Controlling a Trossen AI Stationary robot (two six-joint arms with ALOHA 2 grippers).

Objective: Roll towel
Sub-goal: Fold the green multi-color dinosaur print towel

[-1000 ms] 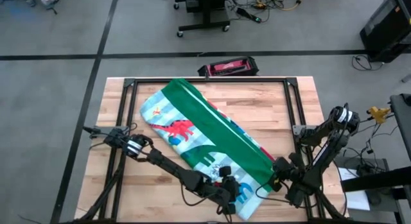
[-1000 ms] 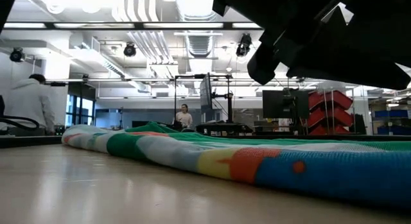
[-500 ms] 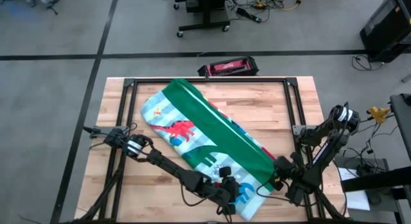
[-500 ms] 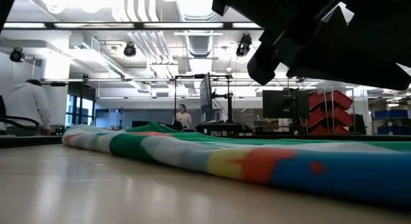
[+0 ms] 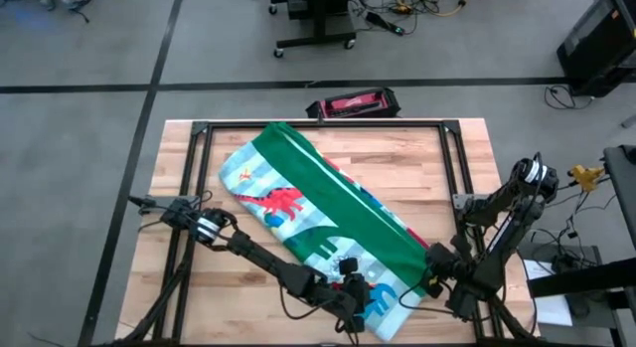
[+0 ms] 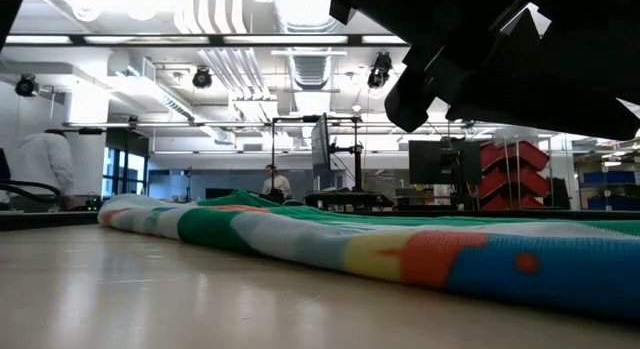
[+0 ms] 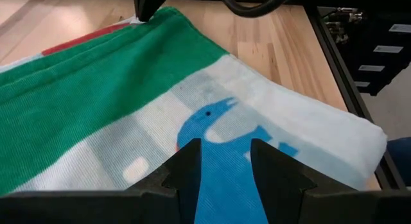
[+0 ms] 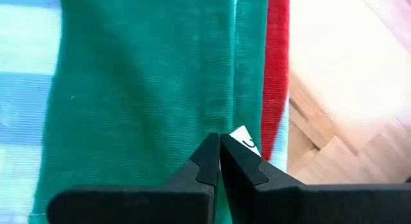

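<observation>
I see one towel (image 5: 316, 220) lying diagonally across the tabletop (image 5: 427, 163). Both my wrist views show the right gripper (image 8: 219, 142) jaws pinched on its green fold; left gripper (image 7: 225, 161) jaws gape over the near corner.

**Both arms low at the towel's near end**

The left arm reaches in low from the left side of the tabletop (image 5: 179, 148), stretched toward the near end of the towel (image 5: 318, 208). Its left pincer (image 5: 360, 299) sits over that near end, fingers (image 7: 192, 166) spread apart with cloth showing between them.

The right arm folds down from the right edge of the tabletop, elbow raised, wrist dropped low. Its right pincer (image 5: 429, 279) is at the towel's near right edge, fingertips (image 8: 209, 158) pressed together on the green fold there.
</observation>
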